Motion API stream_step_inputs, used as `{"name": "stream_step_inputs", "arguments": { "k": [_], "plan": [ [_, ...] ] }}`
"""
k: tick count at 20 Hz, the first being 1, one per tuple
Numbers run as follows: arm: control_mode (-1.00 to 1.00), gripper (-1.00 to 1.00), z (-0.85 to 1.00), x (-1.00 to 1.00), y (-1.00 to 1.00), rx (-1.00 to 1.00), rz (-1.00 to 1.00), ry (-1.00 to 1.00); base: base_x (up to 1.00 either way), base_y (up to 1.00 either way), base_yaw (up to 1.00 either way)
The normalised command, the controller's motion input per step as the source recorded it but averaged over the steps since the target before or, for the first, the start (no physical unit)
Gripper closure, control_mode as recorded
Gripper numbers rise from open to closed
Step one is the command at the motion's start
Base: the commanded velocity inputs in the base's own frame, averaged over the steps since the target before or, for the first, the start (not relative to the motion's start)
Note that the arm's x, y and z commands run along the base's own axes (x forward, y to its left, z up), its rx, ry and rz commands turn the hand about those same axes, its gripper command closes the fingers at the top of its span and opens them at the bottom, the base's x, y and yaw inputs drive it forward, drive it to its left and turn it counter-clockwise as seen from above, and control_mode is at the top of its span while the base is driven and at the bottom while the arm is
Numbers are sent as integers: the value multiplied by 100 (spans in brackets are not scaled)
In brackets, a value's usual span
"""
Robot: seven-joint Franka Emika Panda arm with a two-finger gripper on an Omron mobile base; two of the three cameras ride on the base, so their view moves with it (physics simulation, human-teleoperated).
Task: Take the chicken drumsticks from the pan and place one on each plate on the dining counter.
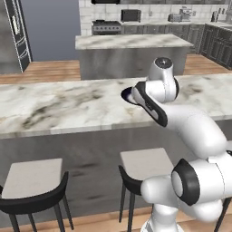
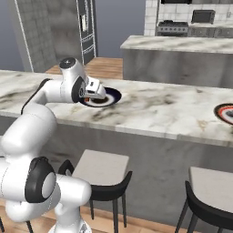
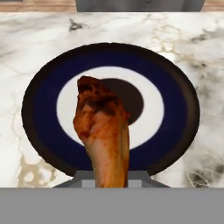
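Observation:
An orange-brown chicken drumstick (image 3: 103, 127) rises from the bottom of the hand view, and my gripper (image 2: 96, 92) is shut on it. It hangs just above a round plate (image 3: 175, 109) with a dark blue rim and a white ring around a dark centre. The plate (image 2: 109, 97) lies on the marble dining counter (image 2: 159, 109), and its edge (image 1: 125, 94) peeks out from behind my arm in the left base view. A second plate (image 2: 225, 113) lies at the counter's right end. My fingertips show on both sides of the drumstick. The pan is out of view.
Black stools with pale seats (image 1: 31, 179) (image 1: 145, 164) (image 2: 101, 168) stand along my side of the dining counter (image 1: 54, 106). Behind it is a shorter marble island (image 1: 131, 41), then a back wall with a stove (image 1: 107, 27) and dark cabinets. A tall fridge (image 2: 86, 29) stands at the left.

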Motion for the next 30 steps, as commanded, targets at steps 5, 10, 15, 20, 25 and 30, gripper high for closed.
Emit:
{"name": "stream_step_inputs", "arguments": {
  "k": [5,10,15,20,25,30],
  "plan": [
    [-100,100,-5,35,-5,0,0,0,0,0,0],
    [-100,100,-7,19,0,0,0,0,0,0,0],
    [-100,100,-15,10,0,0,0,0,0,0,0],
    [-100,100,-15,13,0,0,0,0,0,0,0],
    [-100,100,-12,19,0,0,0,0,0,0,0],
    [-100,100,-4,20,0,0,0,0,0,0,0]
  ]
}}
